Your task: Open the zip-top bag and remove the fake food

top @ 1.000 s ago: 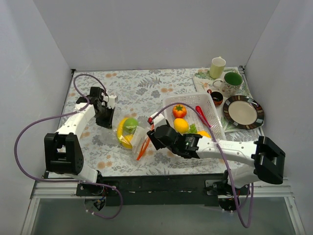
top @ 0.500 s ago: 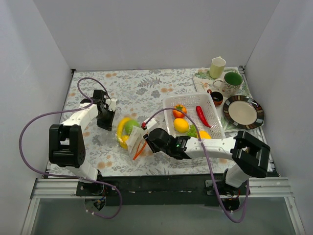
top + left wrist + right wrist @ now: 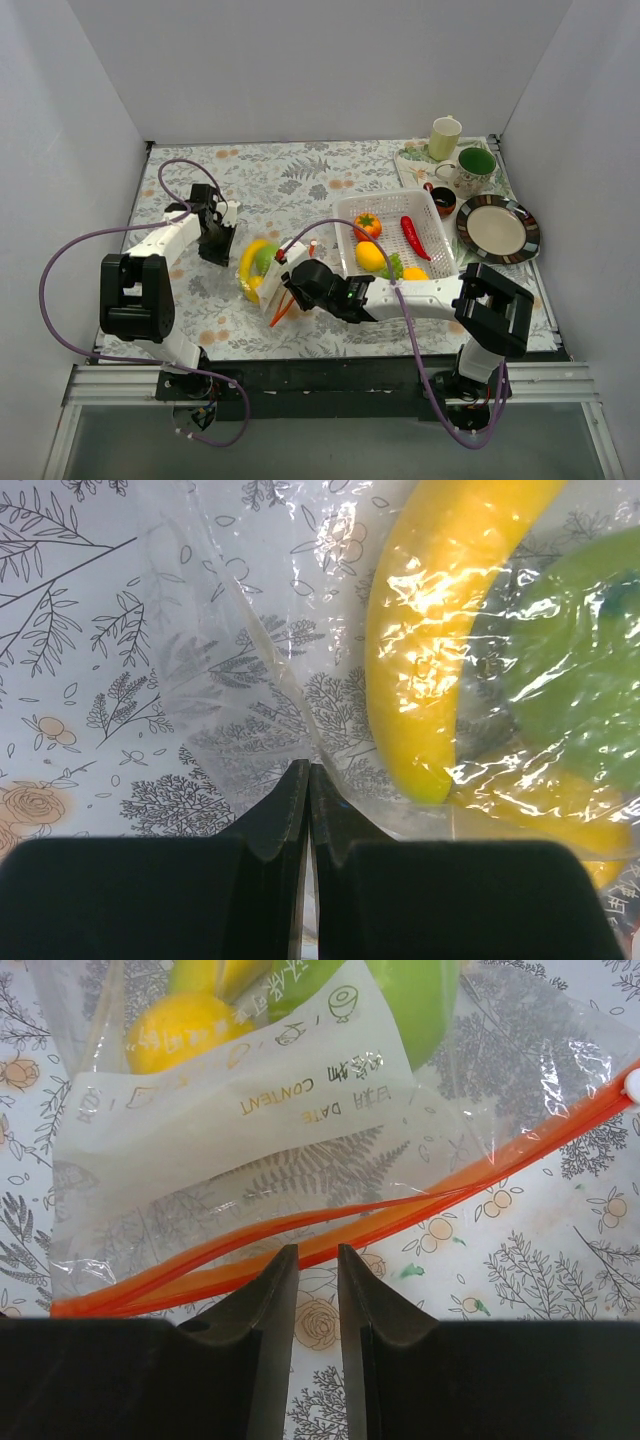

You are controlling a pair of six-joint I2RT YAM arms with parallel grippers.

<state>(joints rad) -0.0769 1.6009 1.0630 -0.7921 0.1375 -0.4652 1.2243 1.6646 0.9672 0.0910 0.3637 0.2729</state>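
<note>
The clear zip-top bag (image 3: 268,272) lies flat on the floral cloth with its orange zip strip (image 3: 350,1222) toward the right arm. Fake food shows through the plastic: a yellow banana (image 3: 440,630), a green fruit (image 3: 570,660) and a yellow piece (image 3: 180,1030). My left gripper (image 3: 220,248) is at the bag's far end, its jaws shut (image 3: 308,768) on a fold of the plastic. At the bag's mouth my right gripper (image 3: 288,287) is narrowly open (image 3: 318,1250). Its tips reach the strip's lower edge, and only the cloth shows between them.
A white perforated basket (image 3: 390,196) right of the bag holds a tomato (image 3: 367,225), a red chili (image 3: 414,236) and yellow fruit. Behind it stand a cream mug (image 3: 445,137), a green-lined mug (image 3: 476,163), a small bowl (image 3: 443,201) and a striped plate (image 3: 497,228).
My right gripper has moved left from beside the basket to the bag's zip strip, and its jaws have narrowed. The left gripper has kept its hold at the bag's far end.
</note>
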